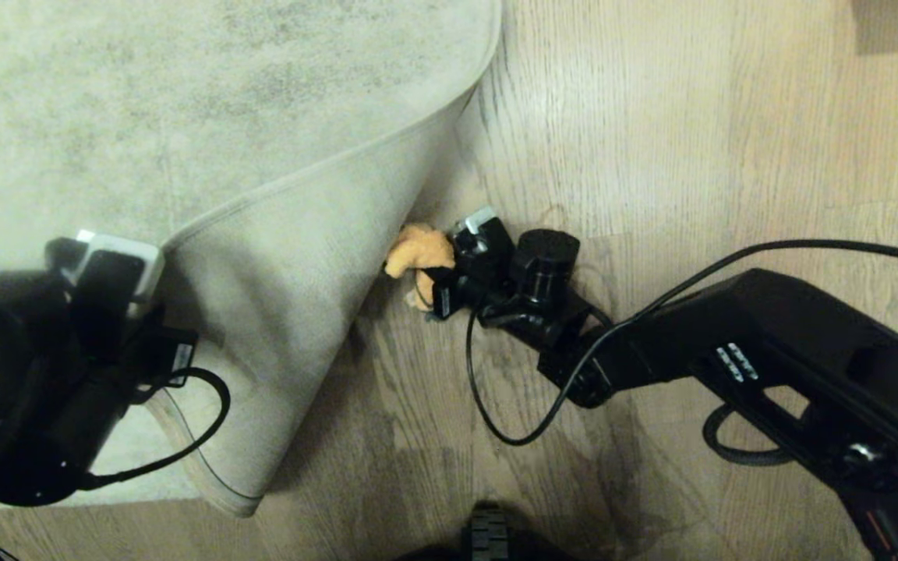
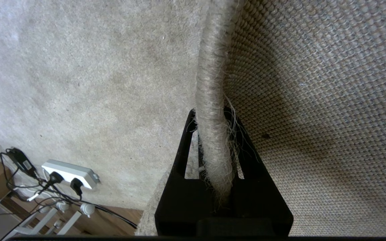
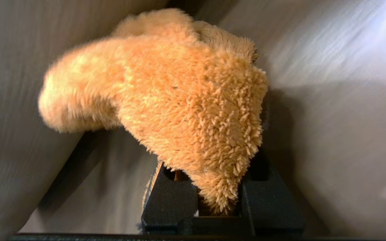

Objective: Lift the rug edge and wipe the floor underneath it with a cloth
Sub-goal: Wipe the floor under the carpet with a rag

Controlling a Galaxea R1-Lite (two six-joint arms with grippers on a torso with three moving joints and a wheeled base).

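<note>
Rug (image 1: 184, 93) covers far left of scene, near corner folded up, beige backing (image 1: 293, 312) facing right so floor (image 1: 652, 156) beneath lies exposed

Rug edge (image 2: 213, 110) pinched between jaws of left hand (image 2: 213, 140) at near left, held raised to keep gap open

Right hand (image 3: 218, 187) clamped on cloth (image 1: 420, 251), centre, pushed low at mouth of fold: likely wiping floor just beside lifted backing

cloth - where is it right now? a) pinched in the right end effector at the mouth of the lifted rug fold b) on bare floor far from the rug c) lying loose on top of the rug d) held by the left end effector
a: the orange cloth is clamped in the right end effector beside the raised rug edge, which the left end effector holds up.
</note>
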